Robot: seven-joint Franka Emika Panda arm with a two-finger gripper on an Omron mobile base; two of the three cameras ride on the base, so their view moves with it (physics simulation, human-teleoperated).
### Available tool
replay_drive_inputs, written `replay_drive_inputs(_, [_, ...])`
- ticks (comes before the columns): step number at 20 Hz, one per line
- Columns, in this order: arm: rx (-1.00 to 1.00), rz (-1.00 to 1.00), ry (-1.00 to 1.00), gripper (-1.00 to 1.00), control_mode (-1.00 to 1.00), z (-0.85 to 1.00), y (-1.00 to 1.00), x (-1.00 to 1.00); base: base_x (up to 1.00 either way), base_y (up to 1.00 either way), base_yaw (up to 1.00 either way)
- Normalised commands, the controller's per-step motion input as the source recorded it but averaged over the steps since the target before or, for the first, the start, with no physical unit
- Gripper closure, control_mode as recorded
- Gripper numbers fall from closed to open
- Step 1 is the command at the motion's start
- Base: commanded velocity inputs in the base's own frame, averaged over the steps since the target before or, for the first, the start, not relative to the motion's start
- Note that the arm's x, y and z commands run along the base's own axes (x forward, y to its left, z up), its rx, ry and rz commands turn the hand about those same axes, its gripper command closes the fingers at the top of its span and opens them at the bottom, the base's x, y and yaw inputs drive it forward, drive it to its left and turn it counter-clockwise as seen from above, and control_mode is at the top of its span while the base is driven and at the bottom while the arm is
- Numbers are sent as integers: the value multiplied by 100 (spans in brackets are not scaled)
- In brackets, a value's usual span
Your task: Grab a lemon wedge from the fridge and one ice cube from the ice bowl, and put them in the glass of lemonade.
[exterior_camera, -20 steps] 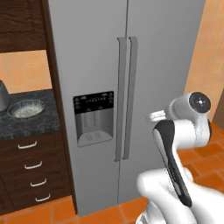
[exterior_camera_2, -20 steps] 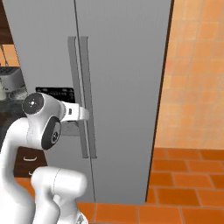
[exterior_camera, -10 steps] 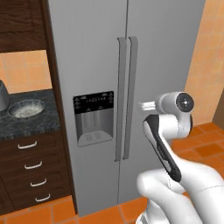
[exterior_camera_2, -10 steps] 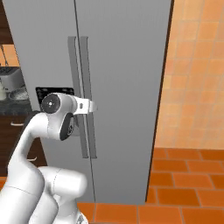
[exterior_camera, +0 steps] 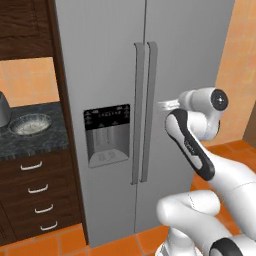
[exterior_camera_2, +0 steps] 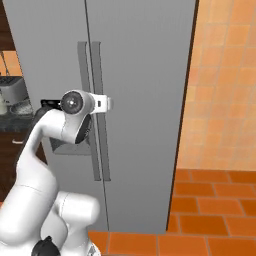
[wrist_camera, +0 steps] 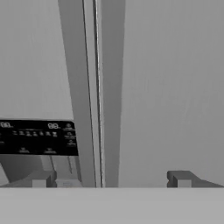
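the tall smooth grey two-door fridge (exterior_camera: 110,75) stands shut, its two long flat vertical handles (exterior_camera: 144,110) side by side to the right of a glossy black dispenser panel (exterior_camera: 106,118). the white hand (wrist_camera: 111,180) is released, dark fingers spread wide before the handles. a shallow round metallic ice bowl (exterior_camera: 30,125) rests on the dark speckled stone desk (exterior_camera: 50,140).

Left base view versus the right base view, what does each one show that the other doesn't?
Left base view alone: a full view of the ice bowl on the dark counter, with drawers beneath. Right base view alone: a silver toaster at the left edge and the orange tiled wall right of the fridge. Both share the closed fridge, its paired handles, the dispenser panel and the arm reaching toward the doors.
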Motion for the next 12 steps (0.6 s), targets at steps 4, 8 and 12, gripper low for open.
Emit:
replay_drive_inputs(4, [0,0,1,-100,-100,39,11,27,0,0,0])
replay_drive_inputs(8, [0,0,0,-100,-100,2,0,49,0,0,0])
replay_drive_inputs(12, [0,0,0,-100,-100,-17,0,74,0,0,0])
